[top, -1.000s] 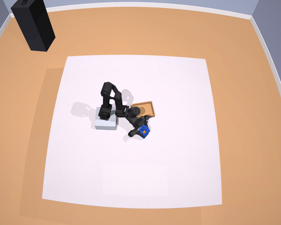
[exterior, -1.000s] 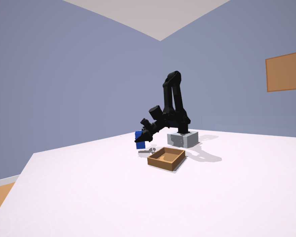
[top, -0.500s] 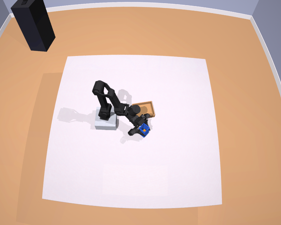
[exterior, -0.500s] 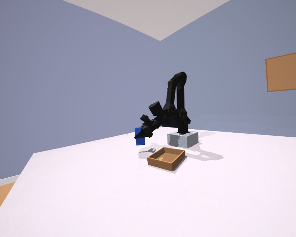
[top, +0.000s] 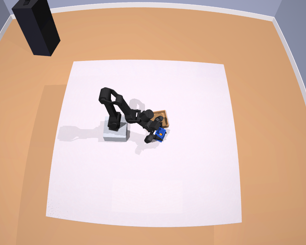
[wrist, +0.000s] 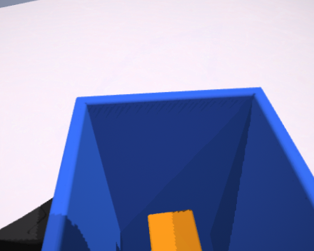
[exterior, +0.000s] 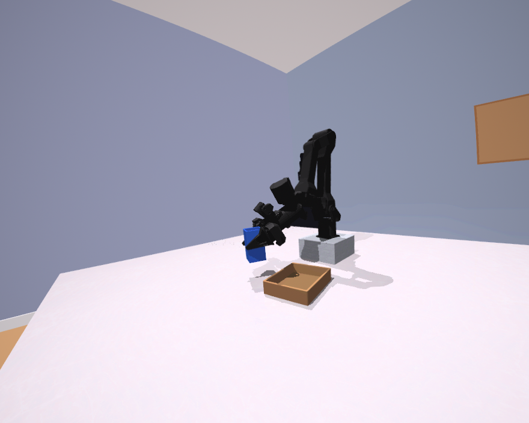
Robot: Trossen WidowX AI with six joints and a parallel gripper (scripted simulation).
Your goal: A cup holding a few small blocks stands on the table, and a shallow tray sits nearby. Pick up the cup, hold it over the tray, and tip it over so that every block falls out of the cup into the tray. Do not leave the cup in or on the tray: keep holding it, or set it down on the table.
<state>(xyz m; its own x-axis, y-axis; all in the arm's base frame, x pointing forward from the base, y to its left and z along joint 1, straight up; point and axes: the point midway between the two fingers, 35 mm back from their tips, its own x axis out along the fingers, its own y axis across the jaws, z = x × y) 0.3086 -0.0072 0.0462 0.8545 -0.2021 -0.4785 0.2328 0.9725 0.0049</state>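
A white worktop (top: pixel 147 168) (exterior: pixel 264 355) stands in a blue-grey-walled room with an orange floor (top: pixel 266 131) (exterior: pixel 3 348). The square blue cup (top: pixel 161 138) (exterior: pixel 256 254) (wrist: pixel 168 142), an orange block (top: pixel 160 134) (wrist: pixel 173 229) inside, is gripped by the claw (top: pixel 160 135) (exterior: pixel 251 243), raised beside the tray (top: pixel 166 119) (exterior: pixel 287 292).
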